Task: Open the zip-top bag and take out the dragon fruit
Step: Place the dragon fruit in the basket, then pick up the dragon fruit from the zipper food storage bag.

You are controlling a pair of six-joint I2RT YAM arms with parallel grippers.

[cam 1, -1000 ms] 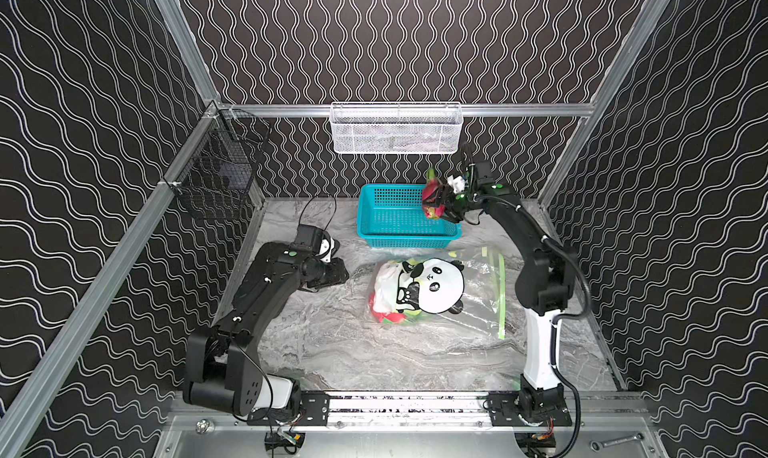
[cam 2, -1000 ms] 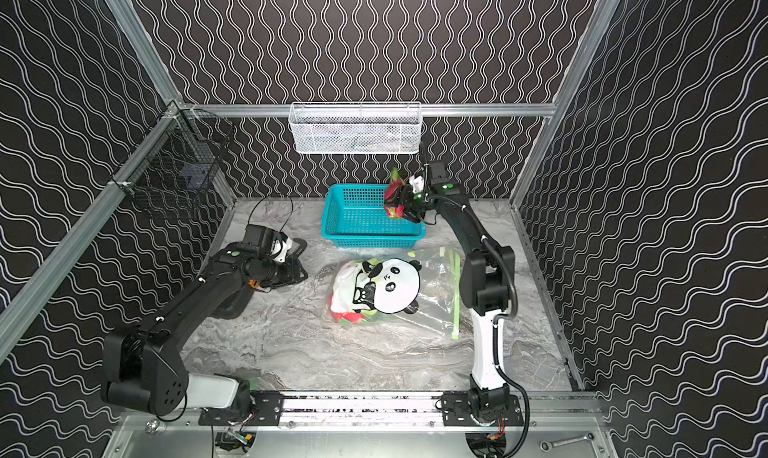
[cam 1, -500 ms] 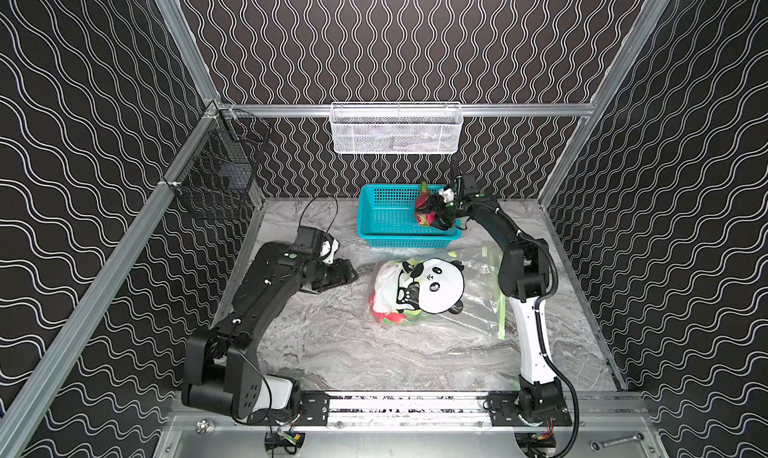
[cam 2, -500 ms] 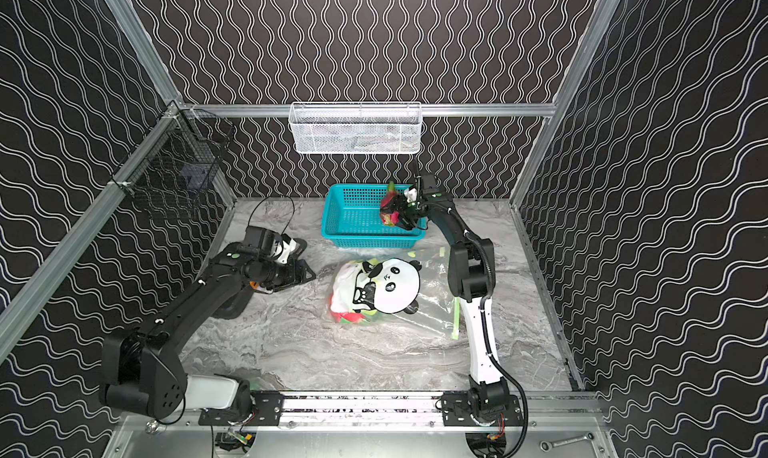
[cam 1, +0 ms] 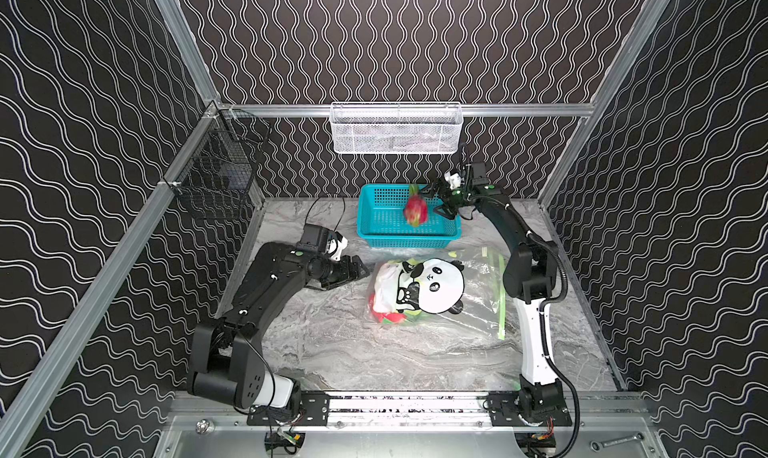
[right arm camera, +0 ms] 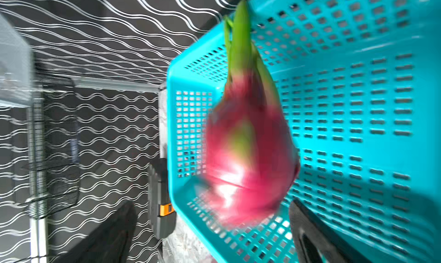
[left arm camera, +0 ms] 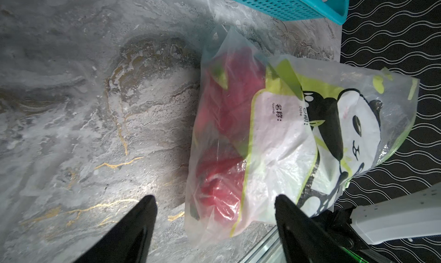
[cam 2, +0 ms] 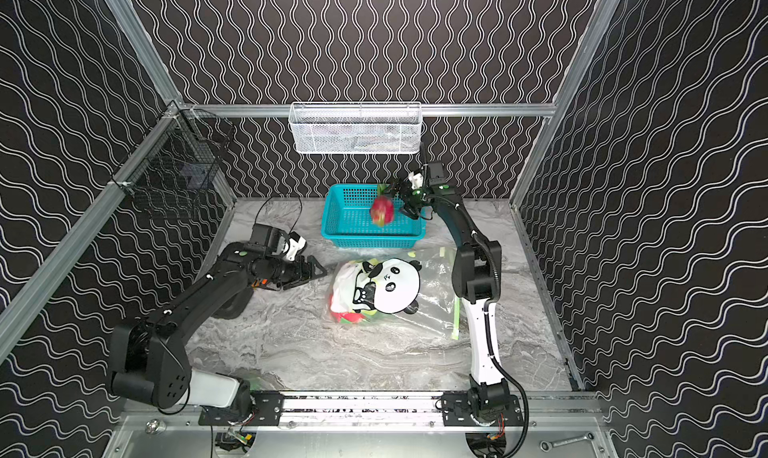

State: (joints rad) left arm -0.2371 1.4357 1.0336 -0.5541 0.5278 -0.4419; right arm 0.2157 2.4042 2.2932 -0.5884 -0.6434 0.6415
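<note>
A magenta dragon fruit [cam 1: 415, 212] [cam 2: 382, 211] [right arm camera: 248, 149] with a long green tuft shows blurred in mid-air over the teal basket [cam 1: 409, 240], free of any grip. Just to its right my right gripper [cam 1: 437, 201] [cam 2: 402, 200] [right arm camera: 211, 203] stands open with nothing between its fingers. The zip-top bag [cam 1: 419, 285] [cam 2: 382, 287] [left arm camera: 286, 135] with the panda print lies in front of the basket, and red dragon fruit [cam 1: 386, 316] [left arm camera: 226, 121] shows through it. Its green zip strip [cam 1: 500, 293] is at the right end. My left gripper [cam 1: 359, 271] [cam 2: 318, 271] [left arm camera: 214, 197] hangs open beside the bag's left end.
A white mesh basket [cam 1: 395, 129] hangs on the back wall and a black wire basket [cam 1: 216, 173] on the left wall. The right arm's upright link [cam 1: 536, 335] stands close to the bag's zip end. A wrench [cam 1: 615, 441] lies on the front rail.
My right gripper carried the dragon fruit left over the teal basket, then opened and let it go; it is dropping. My left gripper opened wider near the bag.
</note>
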